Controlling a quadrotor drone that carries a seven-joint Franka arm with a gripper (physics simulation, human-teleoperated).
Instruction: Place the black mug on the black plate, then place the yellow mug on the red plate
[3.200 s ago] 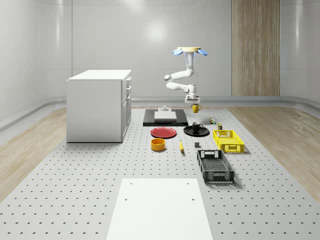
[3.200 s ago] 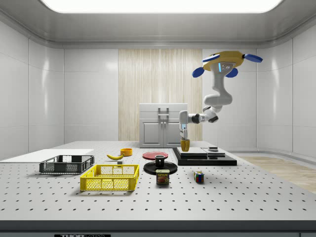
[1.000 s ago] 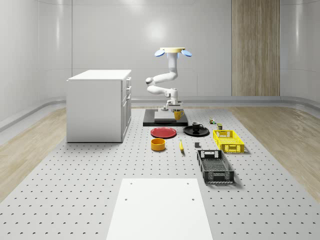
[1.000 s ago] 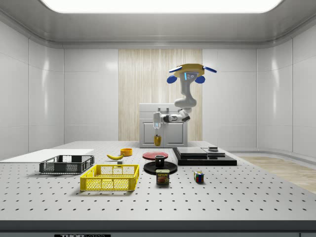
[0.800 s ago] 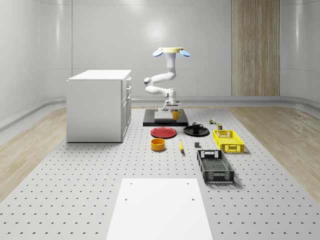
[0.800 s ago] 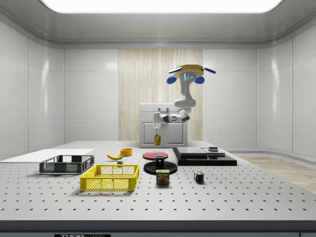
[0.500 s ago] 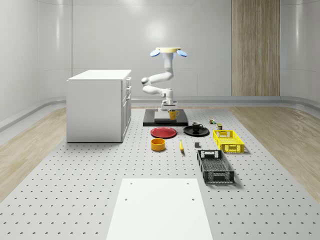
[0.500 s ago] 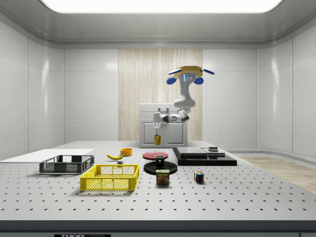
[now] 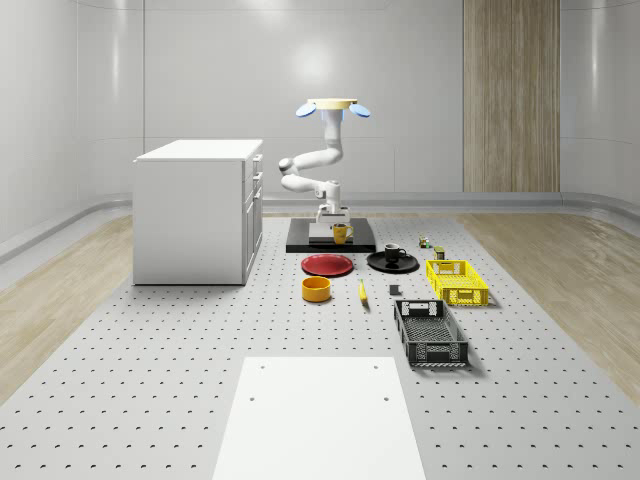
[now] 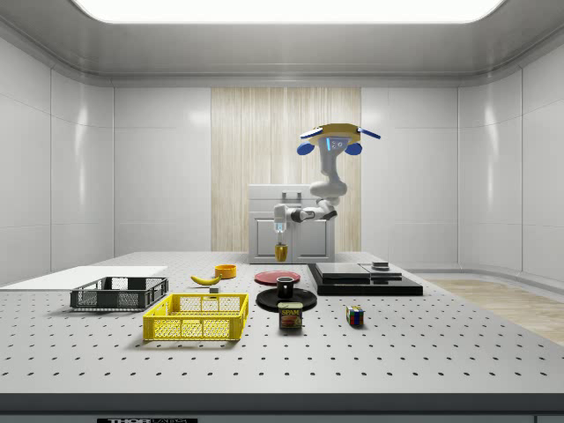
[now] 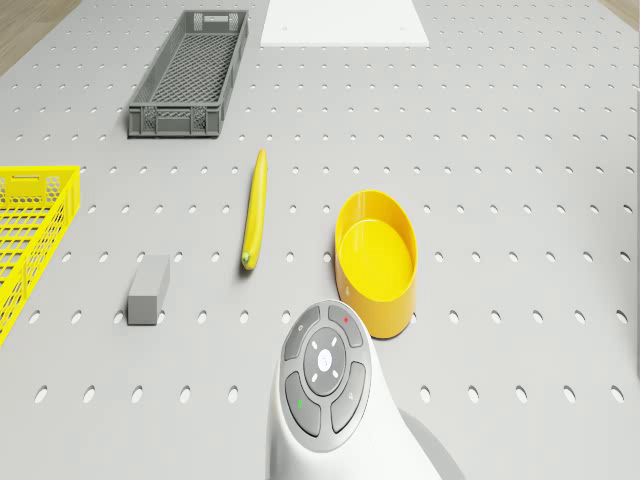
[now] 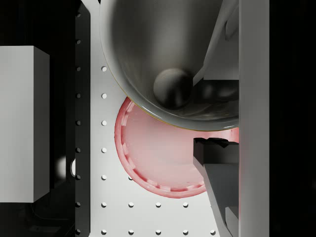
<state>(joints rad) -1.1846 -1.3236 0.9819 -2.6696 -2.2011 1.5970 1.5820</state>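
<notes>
**Yellow mug held above the red plate**

Taking the red plate as our landmark on the surface, we see the grey crate well nearer the whole-scene camera than it, then the yellow bowl and banana just nearer than it. Beside the plate, on the whole-scene view's right, the black mug stands on the black plate. Our pincer is clamped on the yellow mug, which hangs in the air above the plate's far side. Our drone hovers high above, beyond the plate.
</notes>
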